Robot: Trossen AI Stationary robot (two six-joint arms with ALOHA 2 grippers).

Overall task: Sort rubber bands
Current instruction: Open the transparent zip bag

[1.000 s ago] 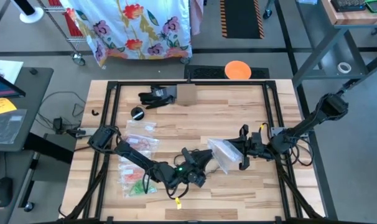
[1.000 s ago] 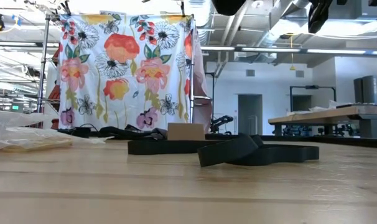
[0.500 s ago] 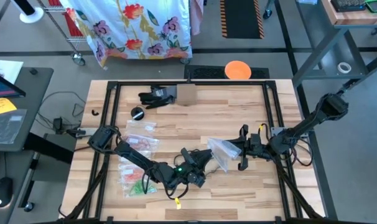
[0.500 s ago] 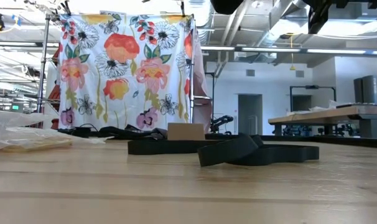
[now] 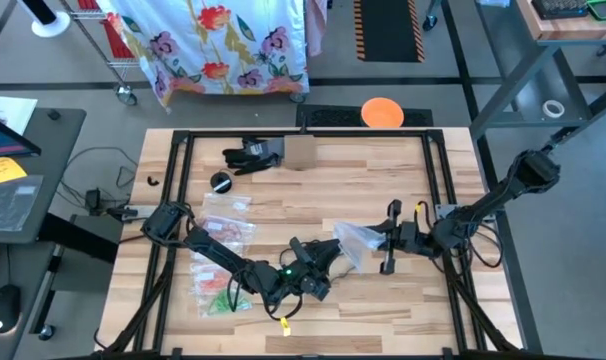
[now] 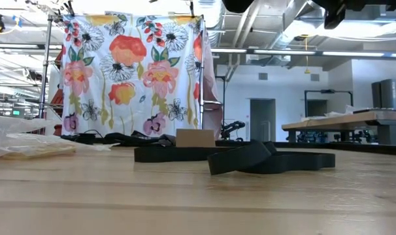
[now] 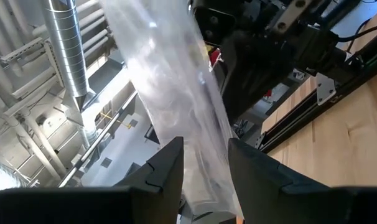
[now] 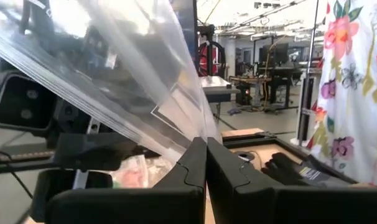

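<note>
Before you, a pale butcher-block wooden table top [image 5: 313, 175] with a smooth matt finish, a clear glossy crinkled plastic zip bag [image 5: 354, 243], matt black plastic gripper fingers [image 8: 191, 168], a brightly printed floral cloth curtain [image 6: 132, 72], a plain brown cardboard box [image 6: 195, 138], ribbed bare-metal ceiling duct [image 7: 67, 46].

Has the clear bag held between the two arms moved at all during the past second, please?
Yes. In the high view the clear bag has narrowed and drawn back from the table's front edge, measured against the cardboard box.

A bag [image 5: 351, 242] hung mid-table between the 2 grippers, left gripper [image 5: 323, 256] at its left, right gripper [image 5: 380, 240] at its right. More bags [image 5: 223, 262] lay on the table [image 5: 363, 170] left. A box [image 5: 298, 152] sat far.
</note>
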